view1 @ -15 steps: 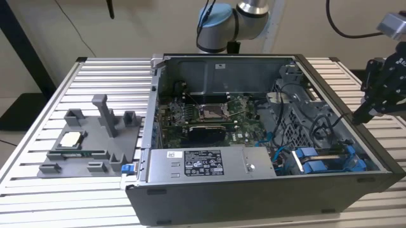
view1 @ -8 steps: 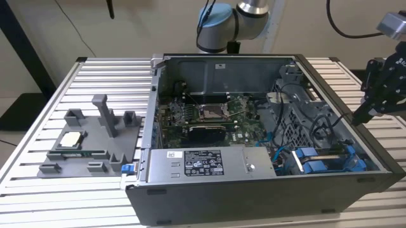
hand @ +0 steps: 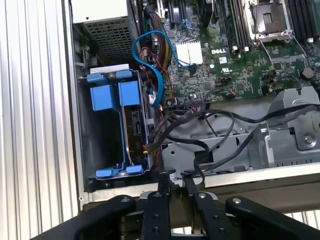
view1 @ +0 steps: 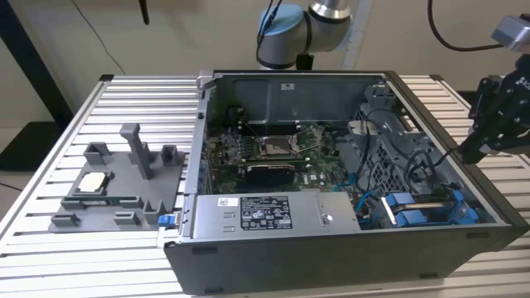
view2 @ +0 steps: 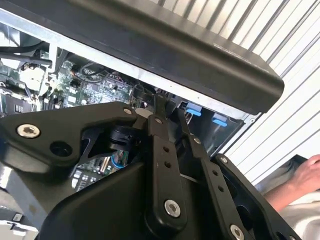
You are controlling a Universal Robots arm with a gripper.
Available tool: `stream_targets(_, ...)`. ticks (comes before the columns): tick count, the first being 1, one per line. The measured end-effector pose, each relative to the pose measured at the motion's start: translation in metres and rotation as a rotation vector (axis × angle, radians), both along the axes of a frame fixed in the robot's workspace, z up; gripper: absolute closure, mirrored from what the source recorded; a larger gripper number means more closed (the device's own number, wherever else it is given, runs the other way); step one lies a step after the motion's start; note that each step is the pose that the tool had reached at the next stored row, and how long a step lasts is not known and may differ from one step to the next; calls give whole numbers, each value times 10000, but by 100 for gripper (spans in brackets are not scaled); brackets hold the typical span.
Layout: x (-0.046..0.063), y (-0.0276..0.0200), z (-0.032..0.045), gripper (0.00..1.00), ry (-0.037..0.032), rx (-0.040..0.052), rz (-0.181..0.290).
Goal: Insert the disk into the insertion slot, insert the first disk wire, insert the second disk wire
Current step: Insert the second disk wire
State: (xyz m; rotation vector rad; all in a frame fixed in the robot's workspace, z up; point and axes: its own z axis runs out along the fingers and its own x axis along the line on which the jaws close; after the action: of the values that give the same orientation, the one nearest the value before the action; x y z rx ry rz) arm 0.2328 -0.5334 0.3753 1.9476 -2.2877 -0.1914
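gripper (hand: pixel 176 179) sits over the side-wall rim of the open pc case (view1: pixel 331 267), just outside it. fingers pulled almost together, thin gap left. a black cable (hand: pixel 220 125) loops right up to the tips, can't tell if it's pinched; nothing else in the grip

insertion slot (hand: pixel 107 132) is inside the case, in the corner against that same wall, just beside the power supply (view1: pixel 265 214). rectangular dark grey metal bay, dim inside, bright blue plastic fittings (hand: pixel 115 95) at both ends plus a blue strip between them. a flat part with connectors stands on edge along its inner side, can't confirm it's the disk

blue cable (hand: pixel 150 45) curls from the slot toward the motherboard (hand: pixel 225 70) at case centre

outside the case: slatted table (view1: pixel 141 93), grey fixture (view1: pixel 116 186) on the far side from the gripper, a person's hand (view2: pixel 307 175) near the gripper side
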Motion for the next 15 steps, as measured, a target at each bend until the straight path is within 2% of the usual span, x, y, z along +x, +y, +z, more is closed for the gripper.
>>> stream_targets(1,-1,-1,-9,76,42,0,-73)
stream_targets(3,-1,-3,-28,76,73,0,-194)
stream_targets(4,-1,-4,-39,84,82,1,-250)
stream_targets(15,1,-36,-131,84,94,10,-612)
